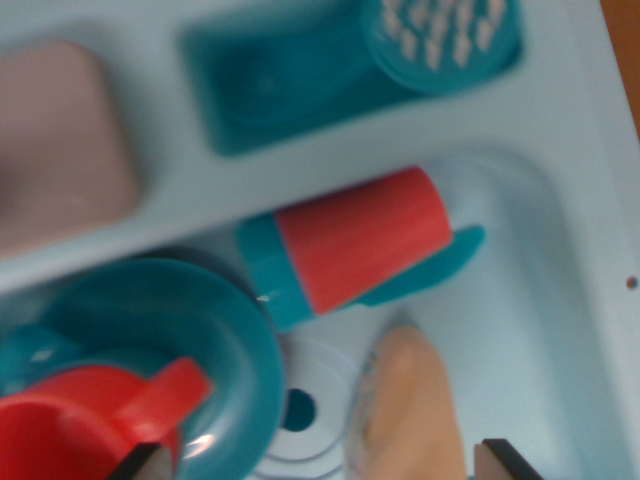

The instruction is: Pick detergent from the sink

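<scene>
Wrist view: detergent [350, 250] in sink [520, 300]

Detergent bottle [350, 250] hemmed by teal plate [200, 330], red cup [90, 420], tan piece [410, 400]; open basin [540, 330] rightward.

The detergent bottle [345, 250] lies on its side in the sink [520, 330], with a plate [215, 330] at the wrist view's left.

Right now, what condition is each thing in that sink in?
Detergent bottle: lying on its side in the sink, not gripped.
Red cup: sitting on the teal plate.
Beige item: lying near the drain; too blurred to identify.
Gripper: open, fingertips apart above the sink, holding nothing.
</scene>
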Robot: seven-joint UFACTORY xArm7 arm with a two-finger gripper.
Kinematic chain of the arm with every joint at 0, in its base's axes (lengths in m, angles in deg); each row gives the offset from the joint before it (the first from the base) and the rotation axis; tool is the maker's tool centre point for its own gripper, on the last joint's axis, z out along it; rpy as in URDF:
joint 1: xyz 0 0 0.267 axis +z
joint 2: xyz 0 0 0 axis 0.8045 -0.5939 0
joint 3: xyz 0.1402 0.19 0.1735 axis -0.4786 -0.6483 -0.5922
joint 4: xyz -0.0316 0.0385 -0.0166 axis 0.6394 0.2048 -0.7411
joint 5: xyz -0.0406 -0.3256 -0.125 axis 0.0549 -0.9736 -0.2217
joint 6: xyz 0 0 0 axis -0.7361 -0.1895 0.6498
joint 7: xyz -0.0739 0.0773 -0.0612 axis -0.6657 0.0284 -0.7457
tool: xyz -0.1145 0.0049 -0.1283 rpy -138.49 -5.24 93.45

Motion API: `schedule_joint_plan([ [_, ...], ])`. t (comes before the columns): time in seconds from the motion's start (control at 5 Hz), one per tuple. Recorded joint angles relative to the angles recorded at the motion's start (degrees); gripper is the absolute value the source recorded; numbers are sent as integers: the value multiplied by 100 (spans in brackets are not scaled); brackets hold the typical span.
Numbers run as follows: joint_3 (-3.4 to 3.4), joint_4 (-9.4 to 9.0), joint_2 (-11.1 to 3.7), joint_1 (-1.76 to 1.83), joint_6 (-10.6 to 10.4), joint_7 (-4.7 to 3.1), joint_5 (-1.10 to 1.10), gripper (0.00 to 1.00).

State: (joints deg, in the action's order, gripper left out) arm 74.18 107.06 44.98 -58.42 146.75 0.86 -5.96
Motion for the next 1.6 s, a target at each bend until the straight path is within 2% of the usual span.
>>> schedule_joint_plan([
  [0.2,45,-221,-58,-52,-224,49,1,0],
  [0.4,45,-221,-58,-52,-224,49,1,0],
  [0.6,85,-416,-110,-99,-423,93,1,0],
  [0.8,85,-416,-110,-99,-423,93,1,0],
  [1.0,119,-583,-154,-138,-592,130,2,0],
  [1.2,119,-583,-154,-138,-592,130,2,0],
  [1.4,146,-711,-188,-169,-723,158,2,0],
  [1.6,146,-711,-188,-169,-723,158,2,0],
])
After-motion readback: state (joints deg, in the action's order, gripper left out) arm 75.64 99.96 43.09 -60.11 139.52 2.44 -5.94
